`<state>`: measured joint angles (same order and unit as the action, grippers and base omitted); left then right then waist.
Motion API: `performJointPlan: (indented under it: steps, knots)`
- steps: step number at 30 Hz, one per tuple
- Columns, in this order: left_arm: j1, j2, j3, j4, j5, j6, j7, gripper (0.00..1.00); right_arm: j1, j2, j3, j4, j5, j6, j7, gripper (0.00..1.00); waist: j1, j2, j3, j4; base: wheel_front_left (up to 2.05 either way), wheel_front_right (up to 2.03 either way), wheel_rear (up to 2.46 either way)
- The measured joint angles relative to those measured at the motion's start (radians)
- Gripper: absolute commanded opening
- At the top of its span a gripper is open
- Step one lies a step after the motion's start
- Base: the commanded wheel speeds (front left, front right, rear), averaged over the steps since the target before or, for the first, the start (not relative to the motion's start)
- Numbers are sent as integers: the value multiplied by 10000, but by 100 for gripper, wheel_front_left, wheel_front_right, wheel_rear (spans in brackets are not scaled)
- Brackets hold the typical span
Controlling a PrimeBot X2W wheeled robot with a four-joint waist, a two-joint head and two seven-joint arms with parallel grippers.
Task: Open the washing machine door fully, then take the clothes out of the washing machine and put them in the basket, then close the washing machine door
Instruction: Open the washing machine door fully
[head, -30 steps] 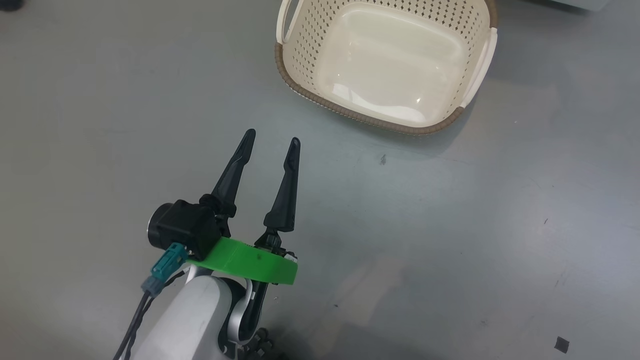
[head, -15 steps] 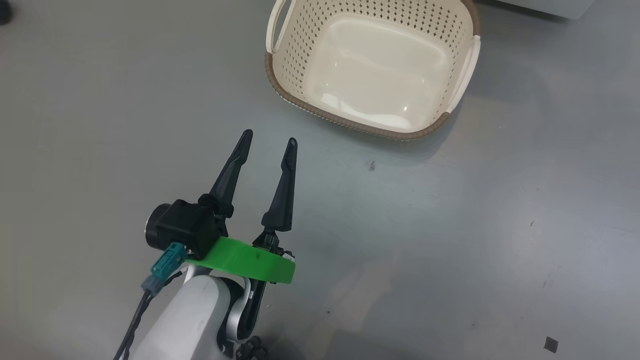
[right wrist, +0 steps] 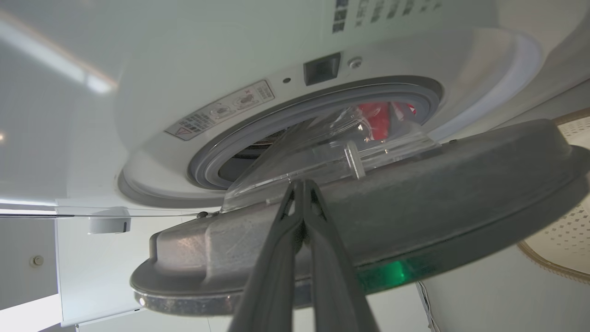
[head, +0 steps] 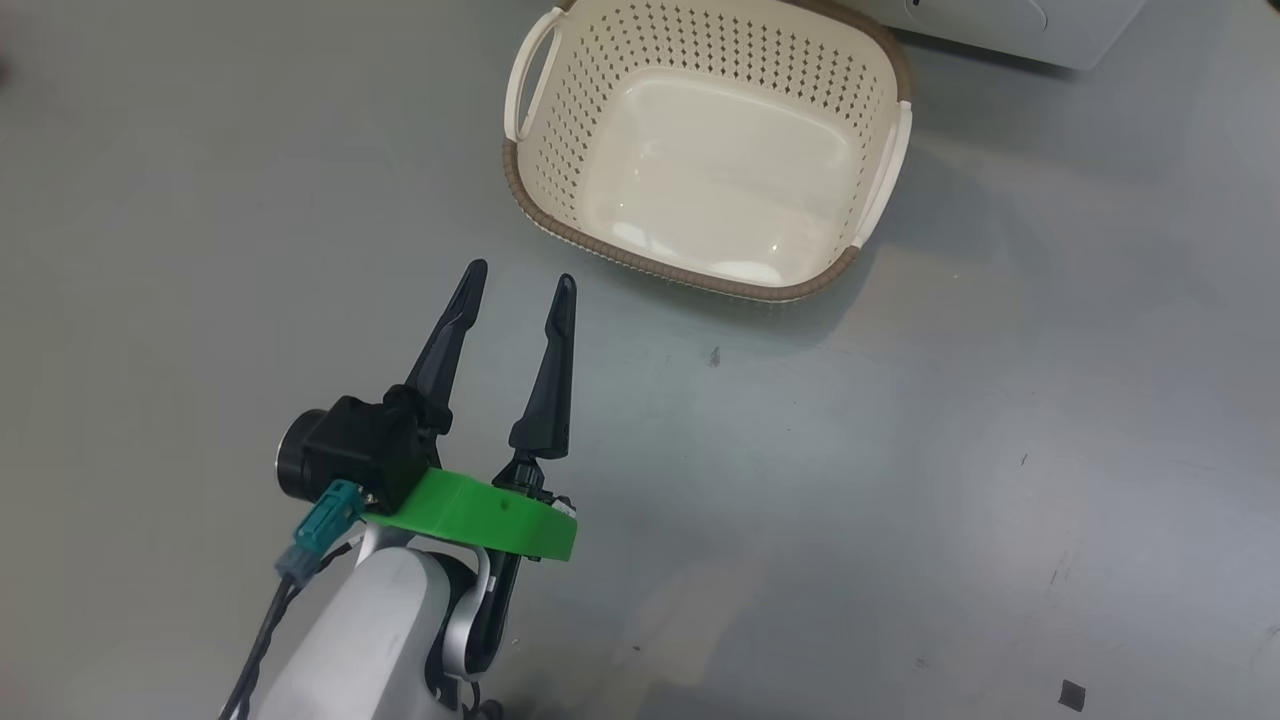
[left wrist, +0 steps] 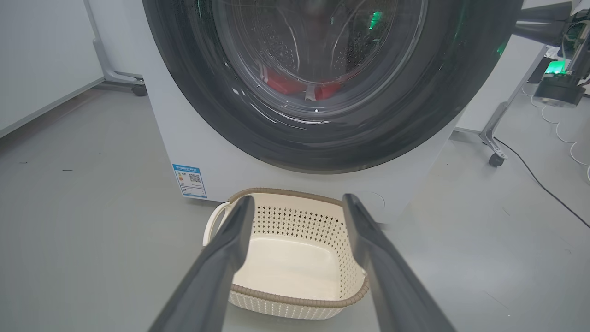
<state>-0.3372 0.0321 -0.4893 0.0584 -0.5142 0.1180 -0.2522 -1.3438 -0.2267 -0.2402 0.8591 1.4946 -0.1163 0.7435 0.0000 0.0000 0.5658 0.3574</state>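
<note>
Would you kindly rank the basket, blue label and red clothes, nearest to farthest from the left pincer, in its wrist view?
1. Basket, just ahead on the floor.
2. Blue label, on the washer front, left.
3. Red clothes, behind the door glass.

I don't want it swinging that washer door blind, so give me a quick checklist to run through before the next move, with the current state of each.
1. The washing machine door fully open: not ok, only ajar from the grey seal.
2. The right claw shut, tips at the door's inner face by the glass: ok; contact cannot tell.
3. The left claw open and empty: ok.
4. The basket upright, empty, on the floor before the washing machine: ok.
5. The clothes inside the drum: ok, red fabric visible.
6. The basket out of the door's swing: cannot tell.
</note>
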Motion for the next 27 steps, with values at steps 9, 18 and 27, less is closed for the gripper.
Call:
performJointPlan:
  steps: [9,18,27]
  knots:
    - [2,0,-12,82,48,0,0,100,195,104,42,142,8,6,198,0,0,0,-259,-167,0,0,0]
    - [6,0,-59,82,48,0,0,100,212,40,125,174,-12,6,286,0,0,0,-341,-163,0,0,0]
    - [32,0,-293,21,56,-2,0,100,-73,31,-153,29,10,2,-119,0,0,0,-101,48,0,0,0]
